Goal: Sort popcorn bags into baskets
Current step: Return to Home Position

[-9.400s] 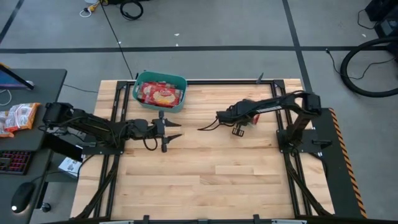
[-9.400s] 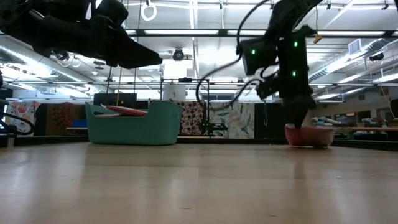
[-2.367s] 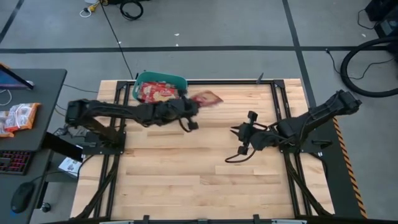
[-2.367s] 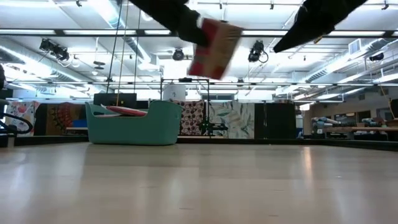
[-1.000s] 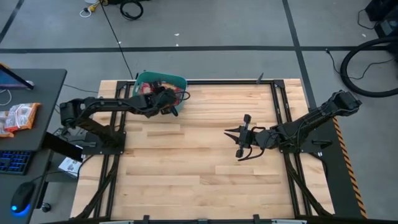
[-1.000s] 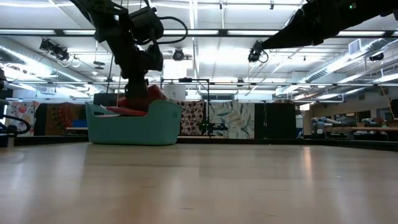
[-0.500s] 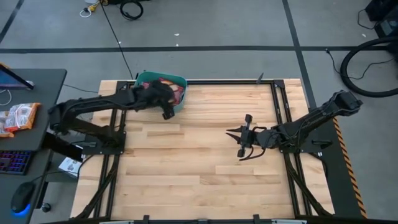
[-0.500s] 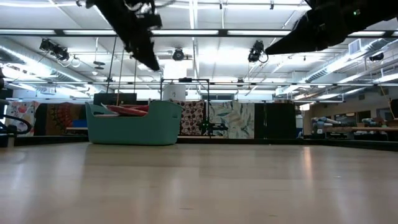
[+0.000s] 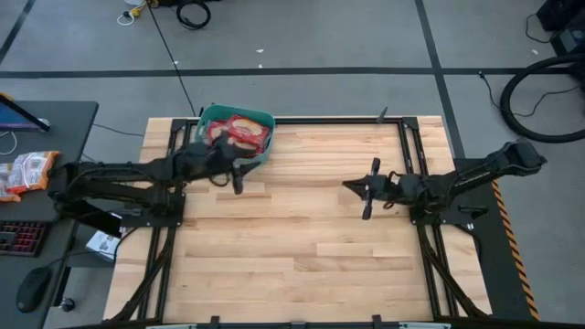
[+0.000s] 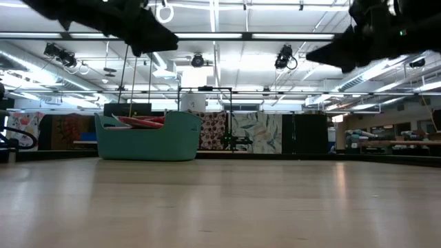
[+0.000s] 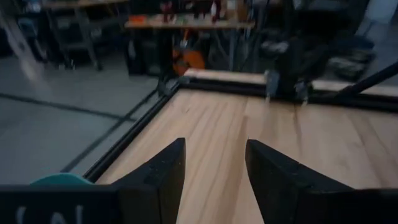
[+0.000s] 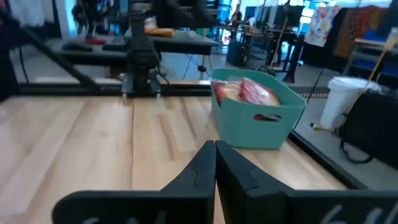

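Observation:
The teal tub (image 9: 262, 153) stands at the table's far left and holds several red-orange popcorn bags (image 9: 243, 131); it also shows in the low view (image 10: 148, 141) and the right wrist view (image 12: 258, 121), with bags (image 12: 249, 91) piled to its rim. My left gripper (image 9: 239, 175) hangs open and empty just near of the tub, above the table; its fingers (image 11: 163, 171) stand apart. My right gripper (image 9: 347, 185) is shut and empty over the table's right half, pointing toward the tub; its fingers (image 12: 202, 163) meet.
More packets (image 9: 26, 171) lie on a side desk left of the table. A black frame rail (image 9: 329, 120) runs along the table's far edge. Bare wood (image 9: 302, 256) lies between the arms and toward the near edge.
My left gripper has risen out of the tub and drawn back toward the table's near left, leaving a red bag in the tub. My right gripper has shifted a little toward the far right.

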